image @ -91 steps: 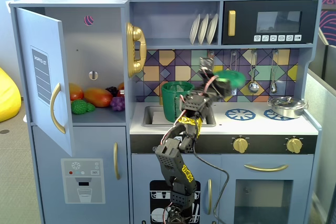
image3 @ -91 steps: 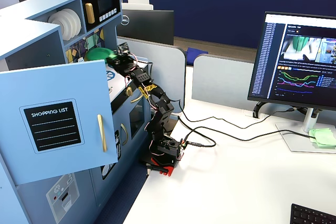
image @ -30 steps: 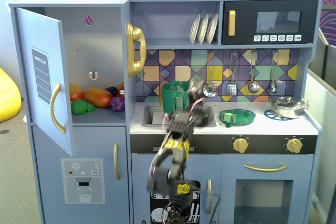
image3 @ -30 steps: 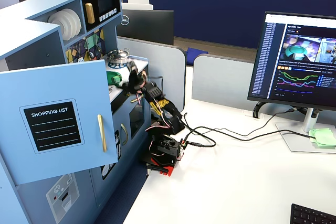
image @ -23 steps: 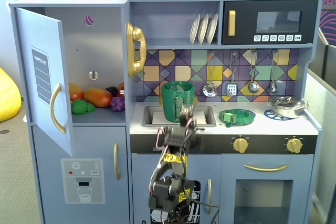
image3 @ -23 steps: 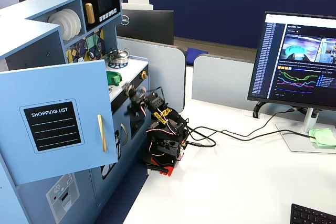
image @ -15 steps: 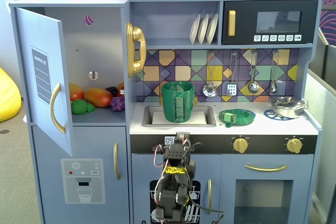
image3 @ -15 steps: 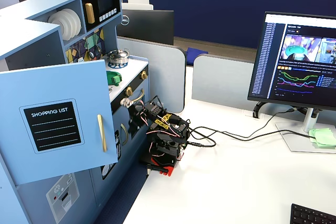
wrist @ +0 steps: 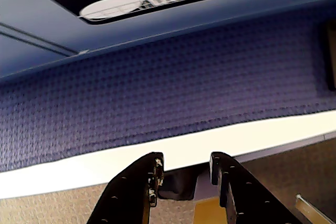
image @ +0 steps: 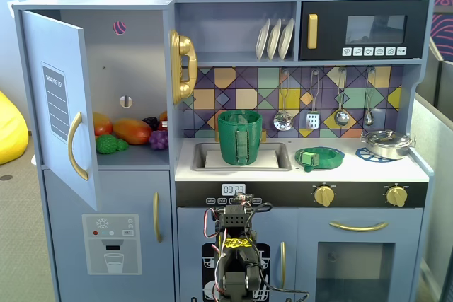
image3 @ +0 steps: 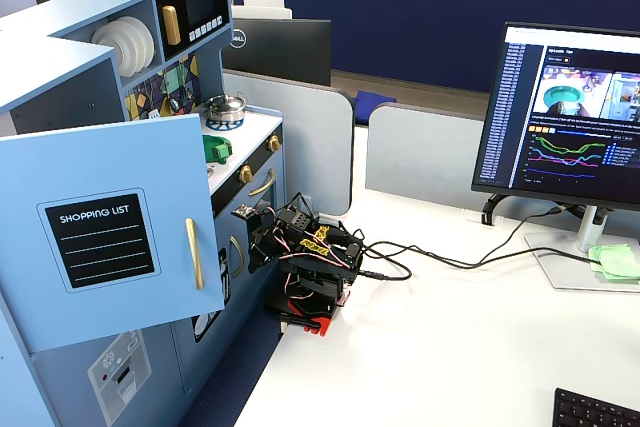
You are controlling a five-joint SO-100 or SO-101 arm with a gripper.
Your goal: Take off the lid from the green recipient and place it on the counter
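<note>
The green recipient (image: 239, 137) stands upright in the recessed sink of the counter (image: 354, 168), open at the top. The lid (image: 320, 157), a flat green disc, lies on the counter just right of the sink; it also shows in a fixed view (image3: 216, 148), where the open door hides the pot. My arm (image: 236, 245) is folded low in front of the cabinet, well below the counter. In the wrist view my gripper (wrist: 186, 167) is open and empty, its black fingers (wrist: 140, 192) over a blue mat and a white table edge.
A silver pan (image: 387, 143) sits on the right burner ring. The fridge door (image: 60, 104) stands open at the left, with toy food (image: 131, 131) inside. Utensils (image: 312, 100) hang over the counter. A monitor (image3: 570, 117) and cables (image3: 450, 257) are on the white table.
</note>
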